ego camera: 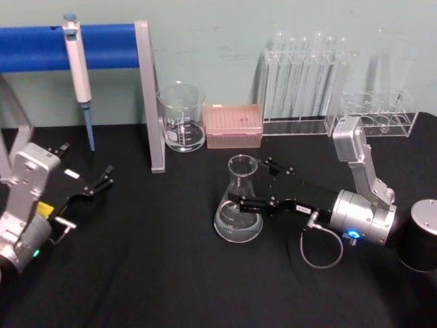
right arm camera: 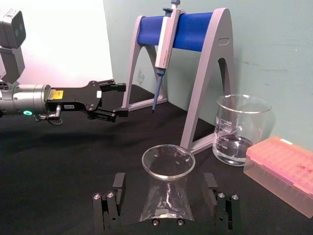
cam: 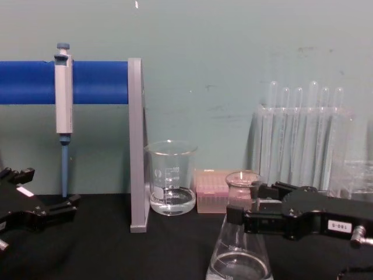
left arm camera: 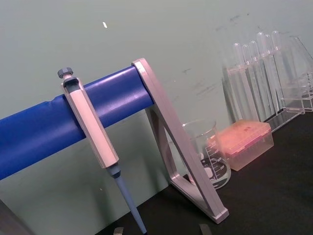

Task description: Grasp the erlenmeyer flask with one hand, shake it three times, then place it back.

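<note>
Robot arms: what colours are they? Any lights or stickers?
Both are silver metal with black, boxy ends. The right end effector has a small white label, a looping grey cable and a blue light. The left end effector has a yellow sticker and a green light.

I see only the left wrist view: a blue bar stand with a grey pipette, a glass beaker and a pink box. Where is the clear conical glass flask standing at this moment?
Observer: The clear conical glass flask stands upright on the black table, nearer the robot than the pink box.
Operator: Is the right gripper holding it?
Observer: Not yet. The black right gripper straddles the neck of the flask, and the right wrist view shows its jaws open, with a gap on each side.
Operator: And where is the left gripper?
Observer: The black left gripper is open and sits at the table's left side, near the pipette stand and well apart from the flask.
</note>
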Action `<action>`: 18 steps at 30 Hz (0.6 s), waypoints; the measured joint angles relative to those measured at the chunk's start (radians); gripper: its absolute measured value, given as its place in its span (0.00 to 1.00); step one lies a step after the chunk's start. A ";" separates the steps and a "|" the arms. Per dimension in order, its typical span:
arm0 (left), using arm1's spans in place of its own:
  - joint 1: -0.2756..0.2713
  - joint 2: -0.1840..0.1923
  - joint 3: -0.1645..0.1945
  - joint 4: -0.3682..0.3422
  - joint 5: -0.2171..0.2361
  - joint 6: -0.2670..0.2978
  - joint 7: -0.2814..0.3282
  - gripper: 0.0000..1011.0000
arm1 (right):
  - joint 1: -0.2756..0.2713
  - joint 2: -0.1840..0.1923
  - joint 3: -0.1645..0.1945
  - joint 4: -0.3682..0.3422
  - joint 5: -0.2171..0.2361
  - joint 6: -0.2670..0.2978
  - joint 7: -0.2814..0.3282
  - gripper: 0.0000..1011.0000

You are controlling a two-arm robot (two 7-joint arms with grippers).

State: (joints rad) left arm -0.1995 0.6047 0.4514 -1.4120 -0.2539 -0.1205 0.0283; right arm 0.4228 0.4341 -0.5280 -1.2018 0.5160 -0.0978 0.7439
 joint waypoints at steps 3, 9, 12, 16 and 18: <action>0.000 0.000 0.000 0.000 0.000 0.000 0.000 0.99 | 0.001 0.000 -0.001 0.002 0.004 0.000 0.002 0.99; 0.000 0.000 0.000 0.000 0.000 0.000 0.000 0.99 | 0.001 0.000 -0.002 0.003 0.009 0.003 0.003 0.99; 0.000 0.000 0.000 0.000 0.000 0.000 0.000 0.99 | 0.001 -0.002 -0.002 0.004 0.010 0.004 0.000 0.99; 0.000 0.000 0.000 0.000 0.000 0.000 0.000 0.99 | 0.004 -0.006 -0.002 0.010 0.011 0.004 -0.002 0.99; 0.000 0.000 0.000 0.000 0.000 0.000 0.000 0.99 | 0.006 -0.008 -0.002 0.015 0.011 0.003 -0.002 0.99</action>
State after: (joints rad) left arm -0.1995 0.6047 0.4514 -1.4120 -0.2539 -0.1205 0.0283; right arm 0.4292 0.4261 -0.5303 -1.1868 0.5274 -0.0948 0.7421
